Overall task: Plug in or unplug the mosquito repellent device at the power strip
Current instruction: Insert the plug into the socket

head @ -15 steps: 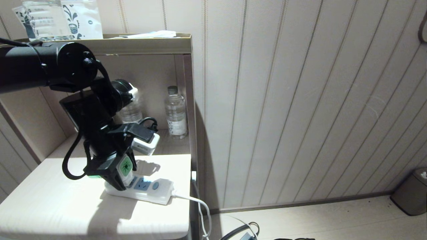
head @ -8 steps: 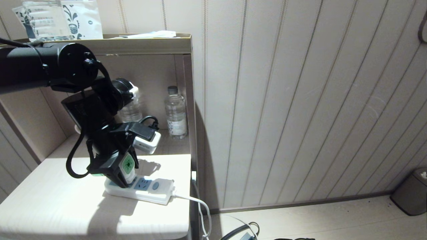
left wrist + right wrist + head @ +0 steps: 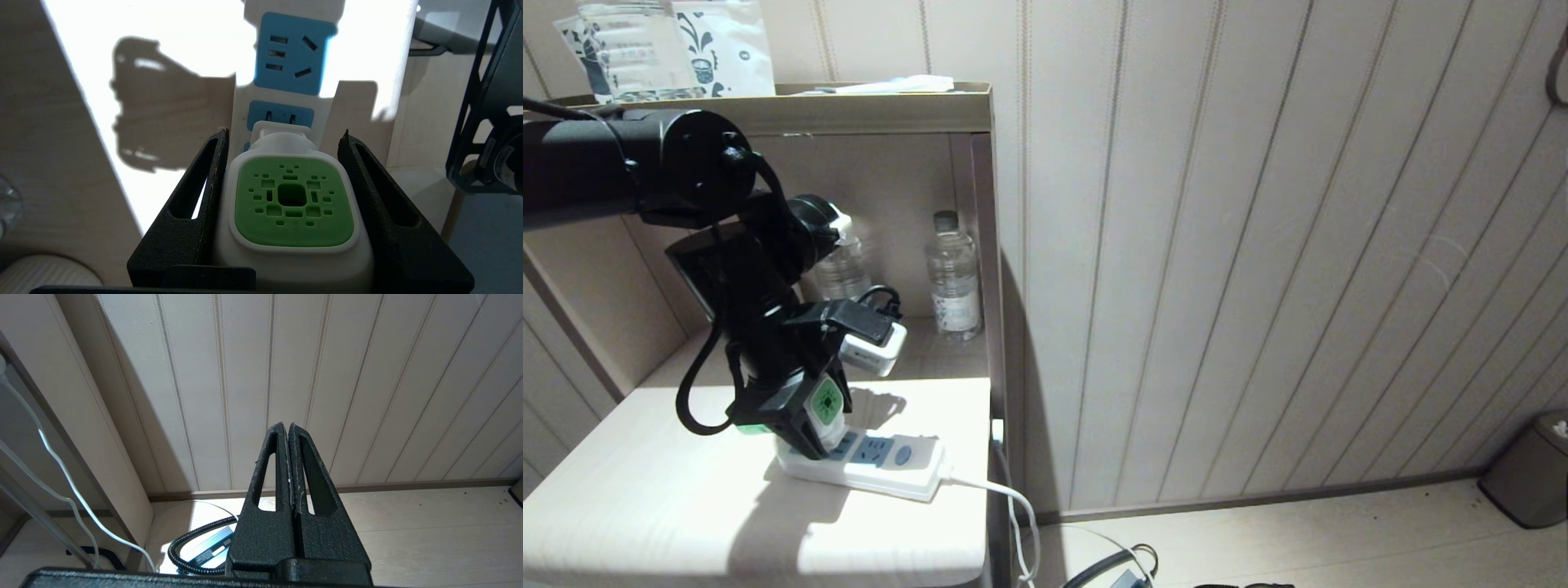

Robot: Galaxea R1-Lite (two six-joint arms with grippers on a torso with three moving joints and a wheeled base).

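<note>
Left gripper [image 3: 282, 171] clamps the mosquito repellent device [image 3: 291, 204] by the 2 flat sides of its white head, the fingers [image 3: 196, 192] closed only as far as the head's width allows. Green face points back toward the wrist, so the plug end leads the tool, directly ahead of the fingertips.

Plug end sits against a blue socket of the power strip [image 3: 292, 53], which lies on the bedside table [image 3: 645, 498] just below the tool. 2 thin prongs show at the socket face; whether they are fully seated I cannot tell.

Side grip looks chosen to keep the prongs square to the slots.

1 free socket lies beyond the fingertips.

Right gripper [image 3: 288, 430] is parked low, pressed shut on nothing, facing wall and floor.
</note>
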